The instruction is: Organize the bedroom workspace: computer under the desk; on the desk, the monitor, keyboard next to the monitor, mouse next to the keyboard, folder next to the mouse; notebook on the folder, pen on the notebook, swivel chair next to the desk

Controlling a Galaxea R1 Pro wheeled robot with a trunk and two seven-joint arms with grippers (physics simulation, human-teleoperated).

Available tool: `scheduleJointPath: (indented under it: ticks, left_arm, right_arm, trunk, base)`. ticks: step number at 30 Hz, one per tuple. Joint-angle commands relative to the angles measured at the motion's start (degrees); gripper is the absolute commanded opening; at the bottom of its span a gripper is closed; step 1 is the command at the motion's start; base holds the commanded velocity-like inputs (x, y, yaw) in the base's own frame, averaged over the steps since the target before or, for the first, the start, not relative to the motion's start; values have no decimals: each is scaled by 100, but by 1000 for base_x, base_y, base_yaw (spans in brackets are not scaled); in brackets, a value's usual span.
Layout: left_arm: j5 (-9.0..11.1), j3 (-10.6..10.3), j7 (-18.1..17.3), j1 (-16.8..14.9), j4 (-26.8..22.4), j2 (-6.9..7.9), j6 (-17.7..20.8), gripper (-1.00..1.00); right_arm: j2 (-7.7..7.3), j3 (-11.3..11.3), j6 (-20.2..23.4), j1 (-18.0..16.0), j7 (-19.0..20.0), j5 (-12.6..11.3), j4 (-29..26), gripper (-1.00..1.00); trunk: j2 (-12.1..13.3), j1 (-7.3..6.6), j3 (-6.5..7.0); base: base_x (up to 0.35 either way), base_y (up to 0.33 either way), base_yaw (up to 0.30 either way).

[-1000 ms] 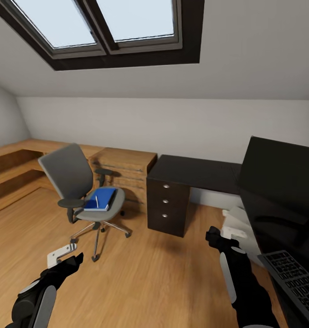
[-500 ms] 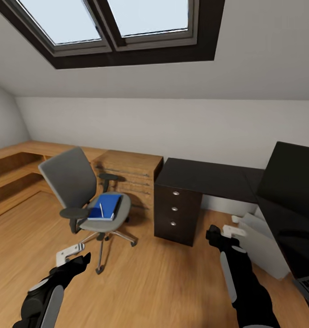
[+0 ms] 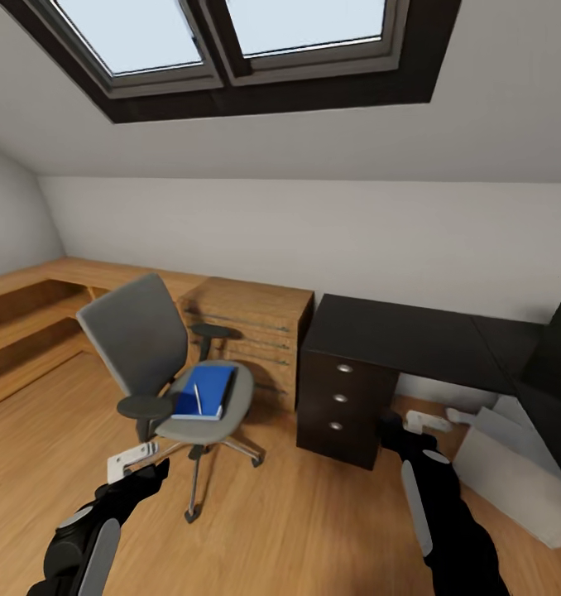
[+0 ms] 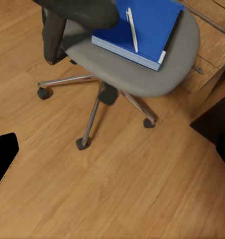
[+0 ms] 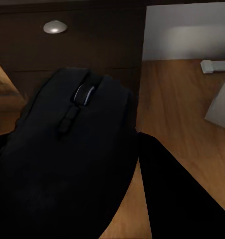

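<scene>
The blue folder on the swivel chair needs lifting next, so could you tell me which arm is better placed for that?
Probably the left. The left gripper is empty and near the swivel chair holding the folder; the right gripper already holds the mouse.

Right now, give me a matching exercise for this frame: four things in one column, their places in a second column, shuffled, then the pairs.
Things:
1. folder
2. pen
3. mouse
4. computer

Places:
A. held in the right gripper
B. on the swivel chair seat
C. on the floor by the desk
D. lying on the blue cover

Pairs: 1-B, 2-D, 3-A, 4-C
</scene>
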Motion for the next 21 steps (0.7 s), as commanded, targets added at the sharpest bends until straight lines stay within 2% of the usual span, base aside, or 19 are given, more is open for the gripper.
scheduleJointPath:
  ticks: [1, 7, 9, 13, 14, 16, 17, 20, 21]
  left_arm:
    - [58, -48, 45, -5, -4, -3, 23, 100]
    - [55, -325, 50, -6, 29, 1, 23, 100]
    - [53, -496, 52, -6, 75, 10, 23, 100]
    - [52, -630, 58, -6, 122, 13, 23, 100]
    - [51, -761, 62, -5, 169, 16, 23, 100]
    - [48, -873, 66, -5, 229, 20, 23, 100]
    - [-66, -1026, 73, -5, 290, 18, 23, 100]
    - [-286, -1145, 83, -5, 340, 16, 20, 100]
    - [-419, -1210, 91, -5, 383, 15, 18, 100]
  right_arm:
    - [4, -6, 28, -2, -9, -7, -11, -100]
    - [4, -1, 21, 6, -5, -12, -6, -100]
    - [4, 2, 21, 7, -4, -13, -5, -100]
    - [4, 3, 26, 8, 3, -14, -5, -100]
    - [4, 5, 23, 8, 9, -14, -2, -100]
    - [5, 30, 25, 8, 2, -14, -2, -100]
    - [4, 80, 22, 8, 3, -14, -4, -100]
    - [4, 94, 20, 8, 2, -14, -4, -100]
    - [4, 98, 19, 8, 5, -14, -1, -100]
  trunk:
    - [-4, 3, -6]
    - [-4, 3, -6]
    - [-4, 3, -6]
    - [-4, 3, -6]
    - [-4, 3, -6]
    - [-4, 3, -6]
    - [-4, 3, -6]
    - [-4, 3, -6]
    - [-4, 3, -6]
  base:
    - [298, 82, 239]
    - [301, 31, 262]
    - [312, 3, 247]
    - [317, -42, 94]
    - [319, -83, 19]
    - [319, -90, 12]
    - [319, -99, 2]
    - [319, -100, 1]
    - [319, -100, 0]
